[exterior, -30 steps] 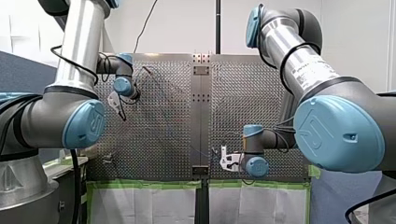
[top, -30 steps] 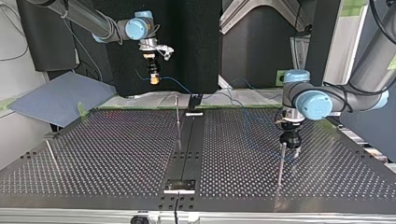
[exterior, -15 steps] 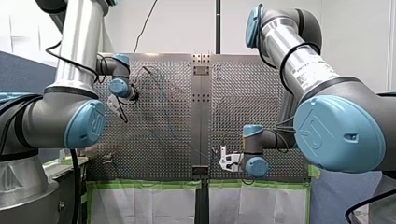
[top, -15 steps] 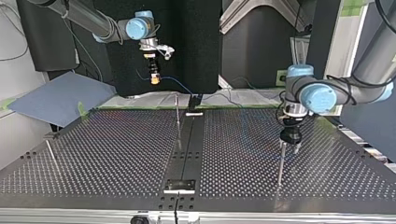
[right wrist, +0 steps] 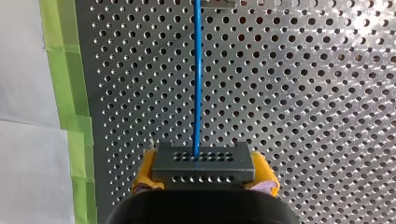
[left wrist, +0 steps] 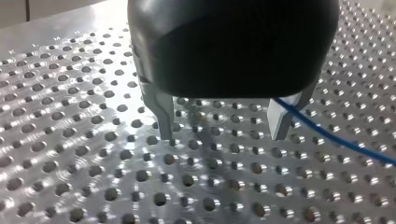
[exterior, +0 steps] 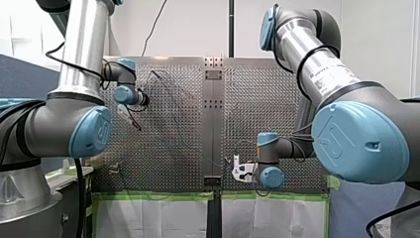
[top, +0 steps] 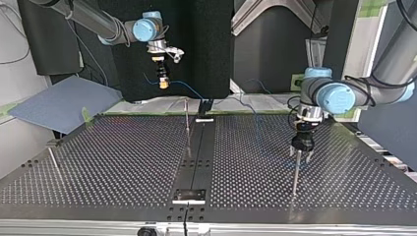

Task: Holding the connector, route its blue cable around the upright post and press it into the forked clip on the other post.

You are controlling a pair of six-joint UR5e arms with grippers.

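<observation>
My right gripper [right wrist: 204,171] clamps the connector [right wrist: 203,161] between its yellow pads [right wrist: 144,171], over the perforated table [right wrist: 303,93]. The blue cable [right wrist: 197,79] runs straight ahead. It is probably light and limp, so steer by the rigid connector. My left gripper [left wrist: 223,133] hangs spread, with the cable beside one finger.

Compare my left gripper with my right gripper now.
My left gripper has its jaws open and empty; my right gripper has them shut on the connector. The left shows bare metal fingers, the right yellow pads. In the top view the left hangs low by a post, the right high over the far edge of the table. The blue cable runs by both.
</observation>
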